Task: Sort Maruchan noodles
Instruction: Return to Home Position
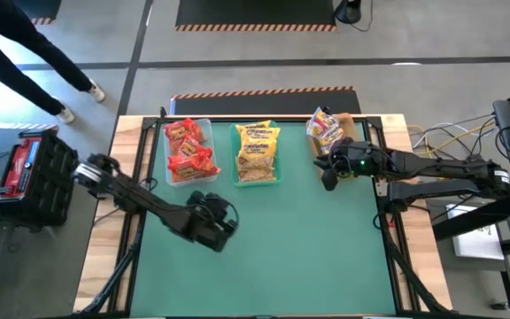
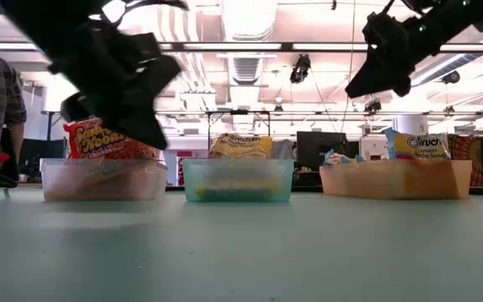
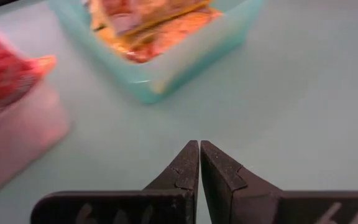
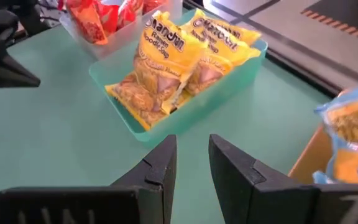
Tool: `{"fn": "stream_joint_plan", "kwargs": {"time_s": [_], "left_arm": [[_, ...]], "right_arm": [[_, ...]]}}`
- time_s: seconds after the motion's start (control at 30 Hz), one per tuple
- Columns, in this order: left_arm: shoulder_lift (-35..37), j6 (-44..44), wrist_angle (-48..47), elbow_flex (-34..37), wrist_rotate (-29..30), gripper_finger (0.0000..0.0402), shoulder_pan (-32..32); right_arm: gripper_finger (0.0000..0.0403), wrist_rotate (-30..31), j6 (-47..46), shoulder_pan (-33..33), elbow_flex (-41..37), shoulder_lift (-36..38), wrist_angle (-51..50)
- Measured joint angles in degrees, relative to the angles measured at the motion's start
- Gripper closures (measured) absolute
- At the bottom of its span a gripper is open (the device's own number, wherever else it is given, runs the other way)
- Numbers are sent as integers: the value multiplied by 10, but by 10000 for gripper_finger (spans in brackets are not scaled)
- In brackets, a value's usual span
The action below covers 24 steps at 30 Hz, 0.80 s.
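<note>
Left pincer [image 3: 199,144] closed above table [image 3: 291,112], noodles [image 1: 257,151] binned beyond

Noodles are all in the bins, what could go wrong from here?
The packets in the tan bin stand above its rim; one could tip out. The right arm, jaws slightly open, hangs close to that bin; a careless swing might clip it.

The green worktop [image 2: 241,252] carries three bins, set in a row along its far edge. The teal bin [image 2: 237,182] stands in the middle. A clear bin [image 2: 103,180] sits just beside it on the left arm's side. A tan bin [image 2: 397,180] stands somewhat farther from it on the right arm's side.
</note>
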<state>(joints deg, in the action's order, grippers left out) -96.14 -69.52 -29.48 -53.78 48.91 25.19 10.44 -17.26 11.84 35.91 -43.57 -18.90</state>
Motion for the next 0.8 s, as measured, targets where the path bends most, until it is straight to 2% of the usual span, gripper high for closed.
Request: {"fn": "stream_joint_plan", "kwargs": {"time_s": [0.33, 0.53, 0.8], "left_arm": [[186, 0, 37, 166, 15, 402, 3], [293, 7, 39, 231, 19, 402, 3], [433, 14, 59, 295, 18, 402, 3]], "right_arm": [[319, 1, -61, -1, -99, 1, 110], [319, 1, -73, -2, -151, 0, 179], [319, 1, -95, -2, -229, 1, 336]]}}
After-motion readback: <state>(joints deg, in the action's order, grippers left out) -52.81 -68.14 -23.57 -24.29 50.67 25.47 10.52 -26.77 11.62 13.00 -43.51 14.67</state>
